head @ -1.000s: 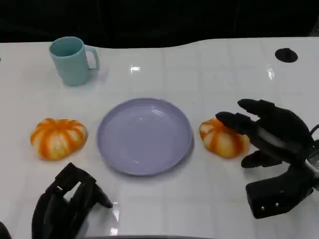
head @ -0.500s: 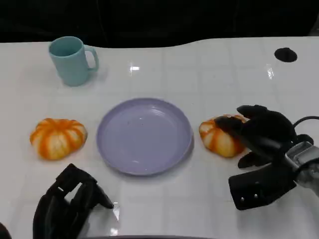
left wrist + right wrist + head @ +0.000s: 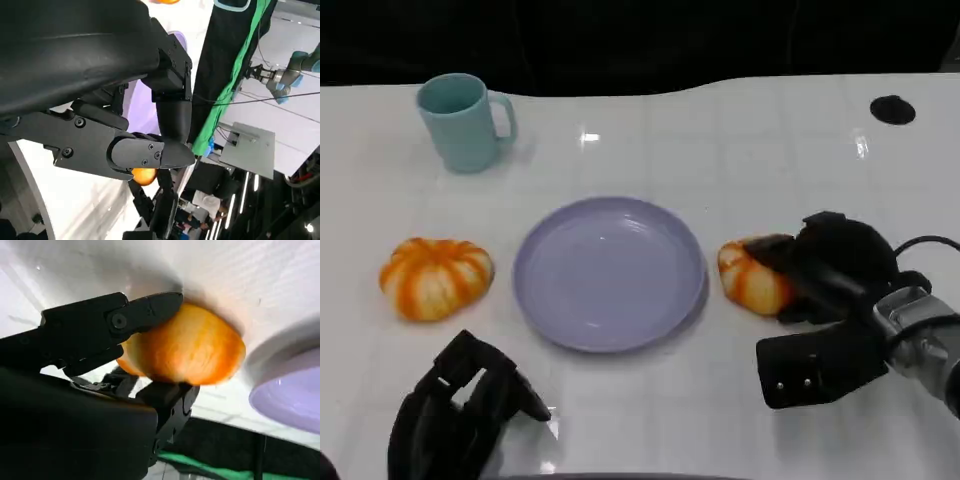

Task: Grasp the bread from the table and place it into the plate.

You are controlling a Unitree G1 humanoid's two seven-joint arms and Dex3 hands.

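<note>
We see the right hand (image 3: 835, 262) wrapped around the bread (image 3: 752, 275), which lies just beside the rim of the purple plate (image 3: 610, 271); nothing stands between bread and plate, only a thin strip of bare white table (image 3: 740, 150). The plate's dish is bare. A second orange loaf (image 3: 435, 276) lies near the plate's far side, and the teal mug (image 3: 465, 121) stands well apart toward the back. The left hand (image 3: 460, 410) rests near the front edge, apart from the plate
</note>
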